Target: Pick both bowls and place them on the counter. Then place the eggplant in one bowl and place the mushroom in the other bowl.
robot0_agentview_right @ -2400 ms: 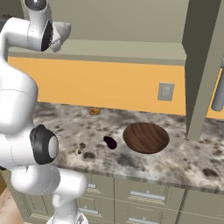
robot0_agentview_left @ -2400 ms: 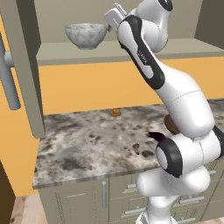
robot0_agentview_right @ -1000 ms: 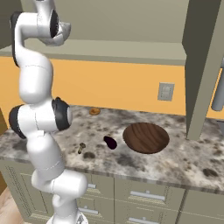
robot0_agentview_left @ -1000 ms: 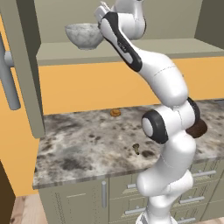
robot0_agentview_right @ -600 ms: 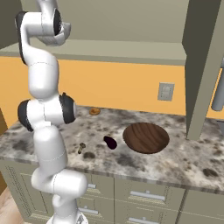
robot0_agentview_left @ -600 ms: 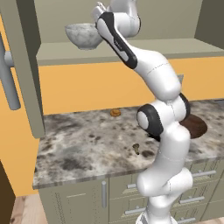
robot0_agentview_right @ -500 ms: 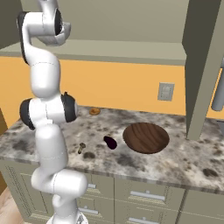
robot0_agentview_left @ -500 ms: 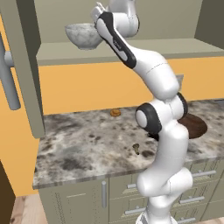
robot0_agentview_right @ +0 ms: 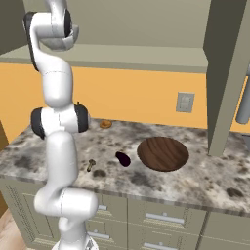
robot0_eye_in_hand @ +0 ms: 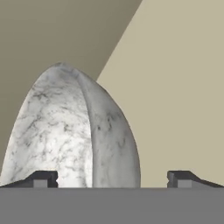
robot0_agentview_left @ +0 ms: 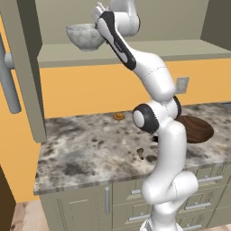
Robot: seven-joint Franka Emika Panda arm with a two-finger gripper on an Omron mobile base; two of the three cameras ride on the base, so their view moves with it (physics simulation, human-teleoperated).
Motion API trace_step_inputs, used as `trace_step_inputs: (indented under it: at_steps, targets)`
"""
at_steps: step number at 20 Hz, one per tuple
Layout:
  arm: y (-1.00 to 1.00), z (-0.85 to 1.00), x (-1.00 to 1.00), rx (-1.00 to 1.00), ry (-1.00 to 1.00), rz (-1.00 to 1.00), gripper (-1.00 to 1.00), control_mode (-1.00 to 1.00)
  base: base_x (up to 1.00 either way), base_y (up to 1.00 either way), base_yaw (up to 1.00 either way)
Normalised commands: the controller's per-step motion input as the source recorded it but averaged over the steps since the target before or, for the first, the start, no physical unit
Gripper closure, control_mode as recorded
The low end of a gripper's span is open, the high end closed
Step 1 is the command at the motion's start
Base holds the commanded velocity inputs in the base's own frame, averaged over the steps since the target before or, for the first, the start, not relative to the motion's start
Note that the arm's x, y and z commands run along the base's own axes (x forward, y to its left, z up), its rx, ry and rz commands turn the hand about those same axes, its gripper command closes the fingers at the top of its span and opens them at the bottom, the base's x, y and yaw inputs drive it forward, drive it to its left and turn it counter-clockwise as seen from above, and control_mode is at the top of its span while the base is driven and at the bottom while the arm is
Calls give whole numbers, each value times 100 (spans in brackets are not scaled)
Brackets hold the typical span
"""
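Note:
The grey-white marbled bowl (robot0_agentview_left: 83, 37) stands on the cabinet shelf above the counter (robot0_agentview_left: 81, 153). My gripper (robot0_agentview_left: 96, 18) is at its right rim, high up. In the hand view the marbled bowl (robot0_eye_in_hand: 74, 135) looms close, and my gripper (robot0_eye_in_hand: 112, 179) is open with the rim's edge between the wide-spread fingertips (robot0_eye_in_hand: 41, 179). The dark wooden bowl (robot0_agentview_right: 162, 153) rests on the counter (robot0_agentview_right: 195, 185). Left of it lie the dark purple eggplant (robot0_agentview_right: 123, 159) and the tiny tan mushroom (robot0_agentview_right: 91, 164). From the left, the mushroom (robot0_agentview_left: 140, 152) and wooden bowl (robot0_agentview_left: 196, 130) flank my arm.
A small orange-brown lump (robot0_agentview_right: 105, 124) lies by the back wall. An open cabinet door with a bar handle (robot0_agentview_left: 11, 85) stands left of the shelf; another cabinet side (robot0_agentview_right: 222, 73) drops to the counter right of the wooden bowl. A wall outlet (robot0_agentview_right: 184, 102) sits behind.
My hand has moved left along the shelf toward the marbled bowl, and the arm has straightened into a tall column. The bowls, eggplant and mushroom have stayed put.

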Motion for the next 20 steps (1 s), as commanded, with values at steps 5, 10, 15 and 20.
trace_step_inputs:
  at_steps: [5,10,15,20]
  targets:
    - [4,-7,-4,0,2,0,100,-100,0,0,0]
    - [-3,-14,-37,6,-1,0,100,-100,0,0,0]
    - [-19,0,-55,9,-9,0,100,-100,0,0,0]
    - [-19,0,-71,8,-11,0,100,-100,0,0,0]
